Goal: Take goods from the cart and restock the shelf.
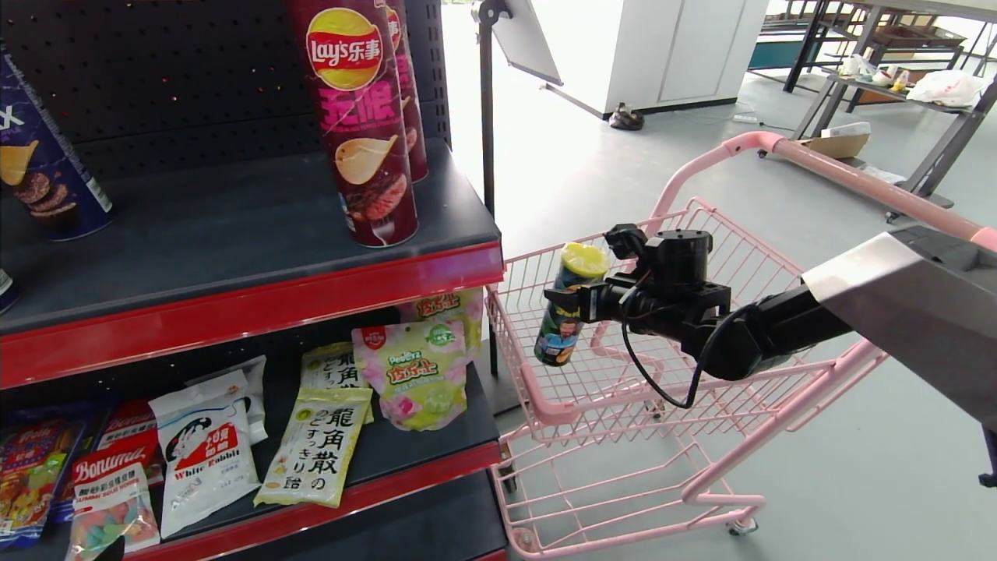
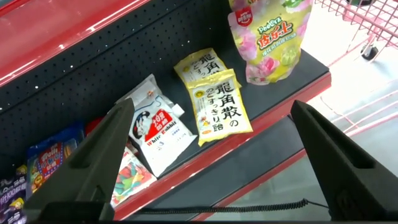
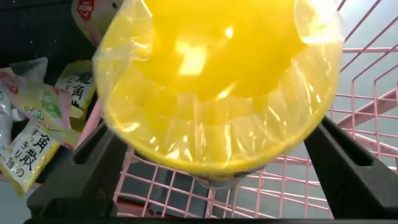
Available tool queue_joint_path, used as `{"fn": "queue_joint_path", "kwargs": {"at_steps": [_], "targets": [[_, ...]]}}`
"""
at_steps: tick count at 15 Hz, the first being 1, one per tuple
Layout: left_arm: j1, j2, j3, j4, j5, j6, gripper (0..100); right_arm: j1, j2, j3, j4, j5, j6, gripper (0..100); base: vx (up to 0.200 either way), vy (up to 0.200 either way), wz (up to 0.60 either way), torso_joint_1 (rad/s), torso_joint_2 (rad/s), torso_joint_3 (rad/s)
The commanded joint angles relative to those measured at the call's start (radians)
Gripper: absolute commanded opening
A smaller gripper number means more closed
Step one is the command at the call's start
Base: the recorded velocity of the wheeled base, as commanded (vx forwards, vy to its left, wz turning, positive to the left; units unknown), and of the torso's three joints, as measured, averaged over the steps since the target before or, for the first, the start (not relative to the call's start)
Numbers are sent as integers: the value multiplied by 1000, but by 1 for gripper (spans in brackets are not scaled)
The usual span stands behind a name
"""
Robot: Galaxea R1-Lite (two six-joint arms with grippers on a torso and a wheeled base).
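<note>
My right gripper point(image 1: 580, 300) is open around a green chip can point(image 1: 566, 308) with a yellow lid point(image 3: 217, 81), which stands upright in the pink cart point(image 1: 623, 374), near the cart's shelf-side rim. The can stands just right of the shelf's red edge point(image 1: 257, 308). In the right wrist view the yellow lid sits between the two black fingers point(image 3: 93, 174). My left gripper point(image 2: 211, 162) is open, its fingers wide apart, hovering in front of the lower shelf point(image 2: 273, 93) over the yellow snack bags point(image 2: 214, 102).
Two tall maroon chip cans point(image 1: 362, 125) stand on the upper shelf at its right end, a dark blue can point(image 1: 43, 164) at the left. The lower shelf holds candy bags point(image 1: 206, 452) and a green-pink pouch point(image 1: 417, 370). Tables stand in the far room.
</note>
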Motion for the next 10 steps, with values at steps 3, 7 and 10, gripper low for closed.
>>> {"fn": "queue_joint_path", "kwargs": {"at_steps": [3,7,10], "targets": [[1,1,-3,-1,12,0,100,-2,74,-73,-1,1,19,0,0,0,0,0,0,0],[1,2,-11,-1,15,4,100,4,92,-76,-9,-2,31,0,0,0,0,0,0,0],[-1,2,-12,-1,15,4,100,4,-3,-19,-29,-28,22,0,0,0,0,0,0,0]]}}
